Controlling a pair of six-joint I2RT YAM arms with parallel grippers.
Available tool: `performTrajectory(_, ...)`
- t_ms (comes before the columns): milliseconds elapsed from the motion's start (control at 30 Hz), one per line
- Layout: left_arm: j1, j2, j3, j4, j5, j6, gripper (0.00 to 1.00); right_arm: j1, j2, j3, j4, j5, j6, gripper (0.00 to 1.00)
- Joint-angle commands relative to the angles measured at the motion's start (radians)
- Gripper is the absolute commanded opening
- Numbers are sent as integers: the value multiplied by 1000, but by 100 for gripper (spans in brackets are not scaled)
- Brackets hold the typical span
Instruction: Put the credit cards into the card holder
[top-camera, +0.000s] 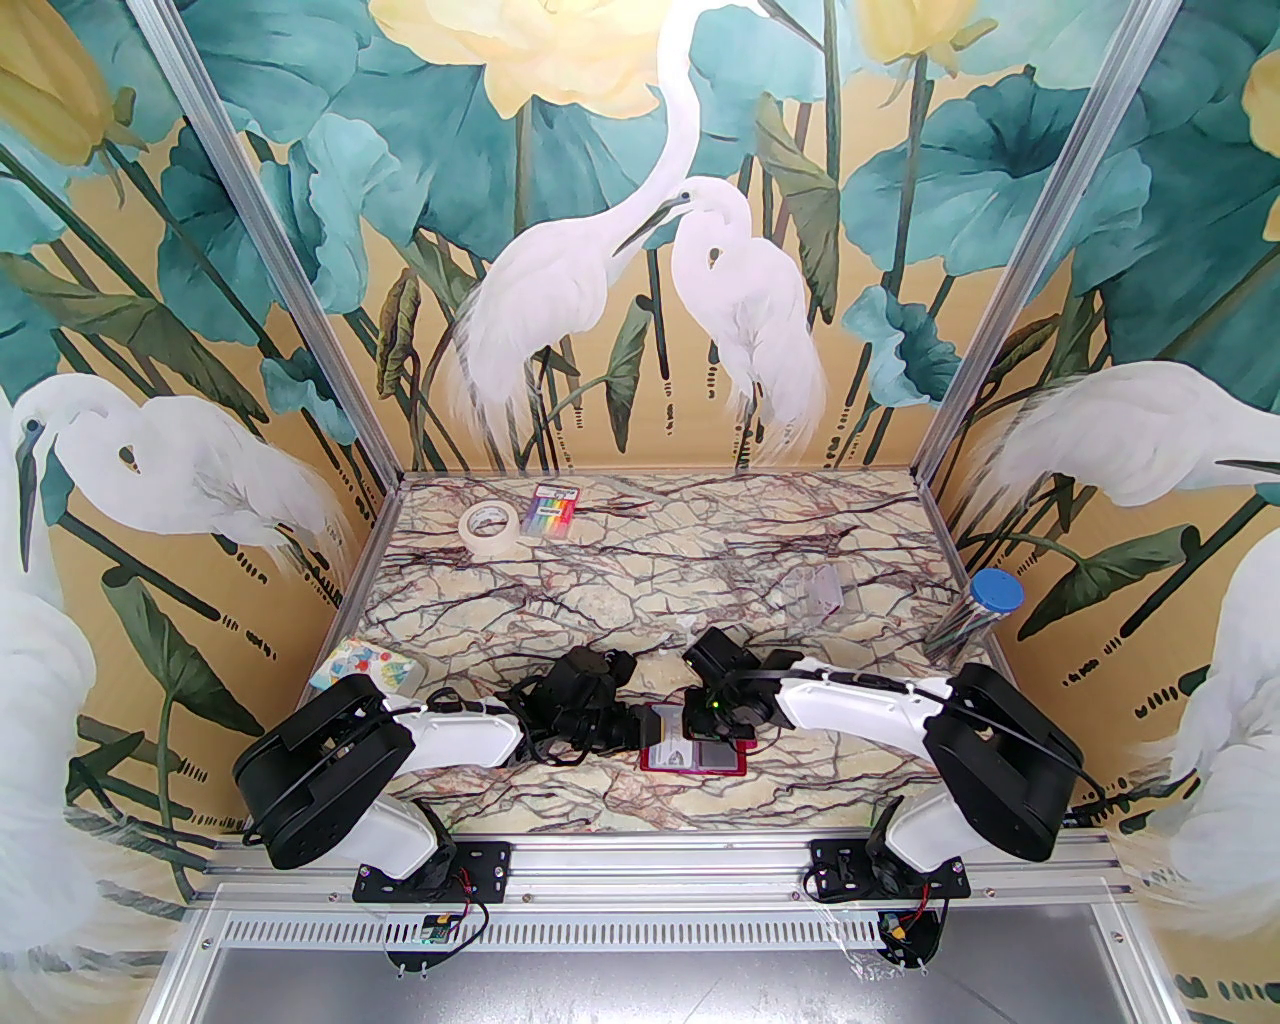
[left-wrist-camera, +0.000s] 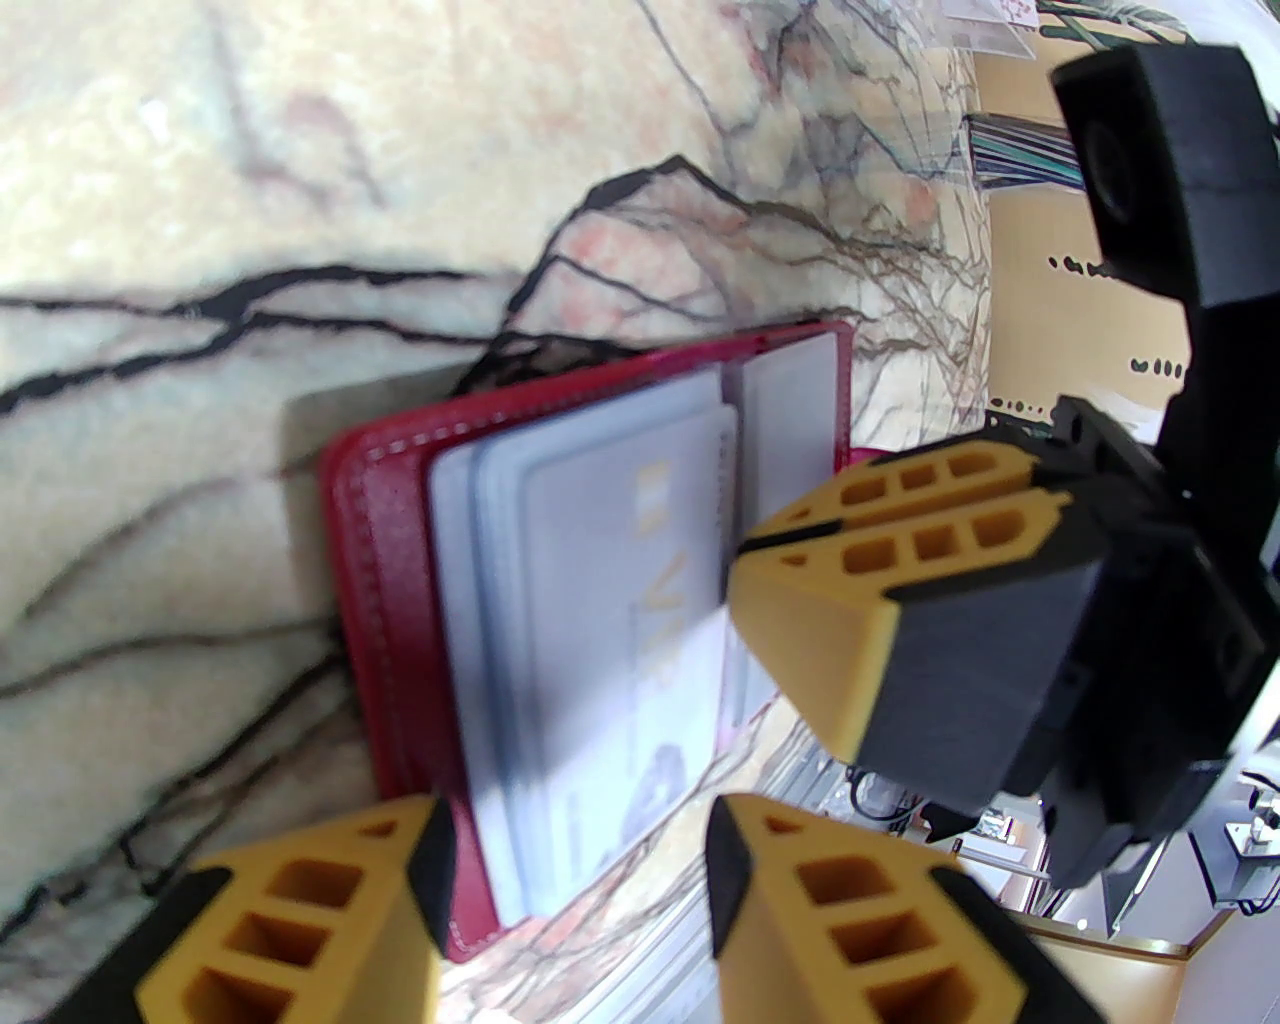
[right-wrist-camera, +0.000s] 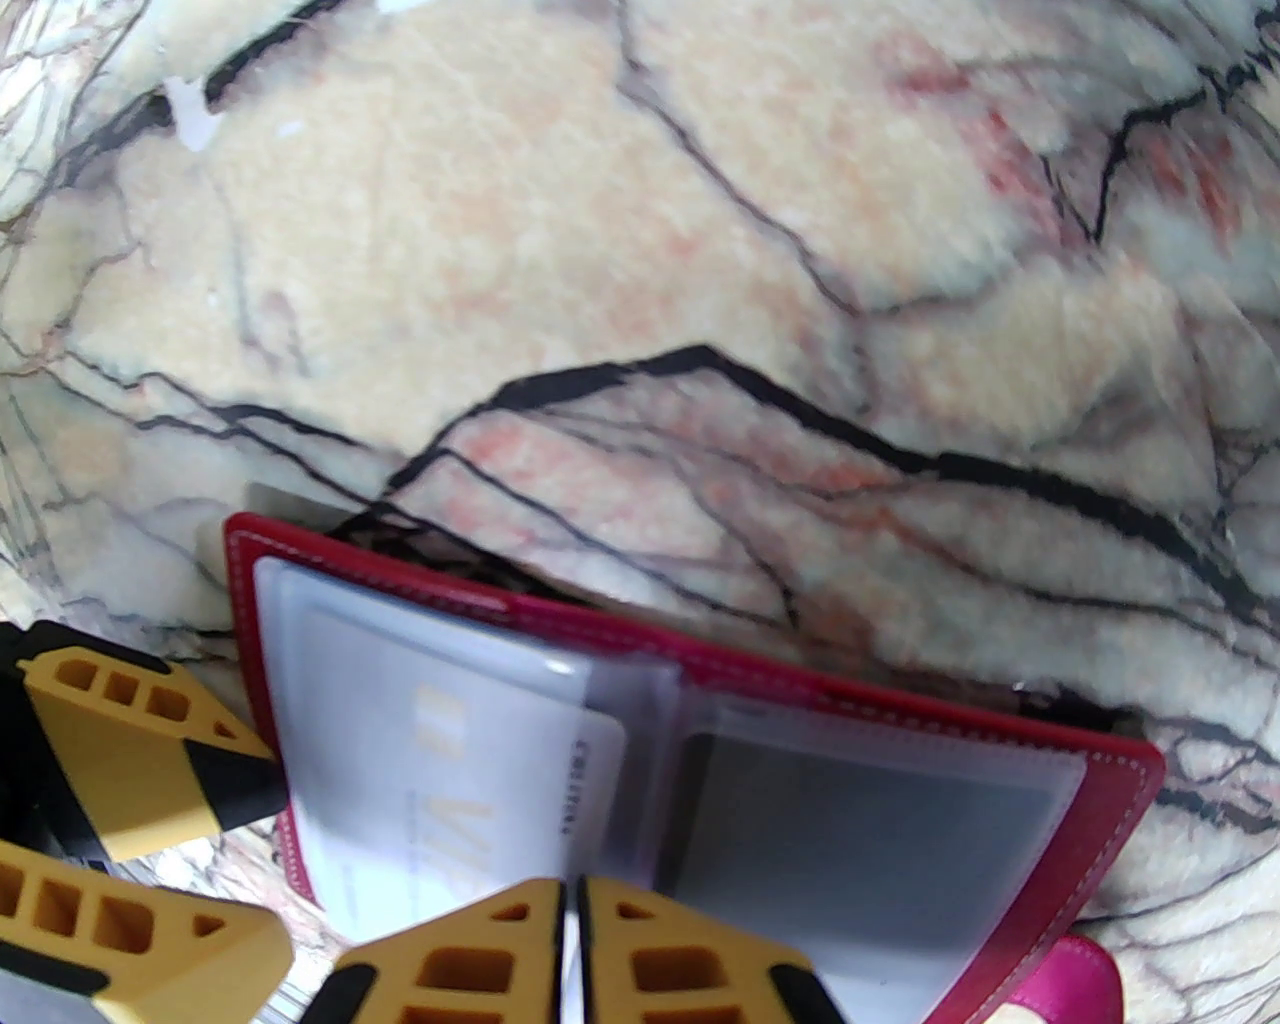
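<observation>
Right gripper (right-wrist-camera: 570, 890) closed above card (right-wrist-camera: 450, 780), holder (right-wrist-camera: 1110, 800) beneath

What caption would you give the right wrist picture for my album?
The right hand holds its closed, empty fingers over a pale card lying in the open red card holder on a marbled table.

Left pincer (left-wrist-camera: 575, 880) and right pincer (right-wrist-camera: 572, 930) crowd the card holder (right-wrist-camera: 1120, 790).

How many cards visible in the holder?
2: pale card on the holder's left page, dark card sleeved on its right page. Others may be hidden.
</observation>
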Motion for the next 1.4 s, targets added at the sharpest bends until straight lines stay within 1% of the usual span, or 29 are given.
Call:
performTrajectory(0,-11,48,-12,-15,-41,6,47,3,15,-14,-2,14,8,10)
performTrajectory(433,-11,30,-10,-22,-40,11,47,3,45,-20,0,17,1,9)
performTrajectory(600,-11,-7,2,-48,-40,21,48,3,49,-28,8,14,3,8)
performTrajectory(833,-11,-68,34,-99,-40,38,52,3,50,-33,10,12,1,8)
performTrajectory(1367,-36,-6,83,-97,-40,39,52,3,42,-37,10,13,-1,8)
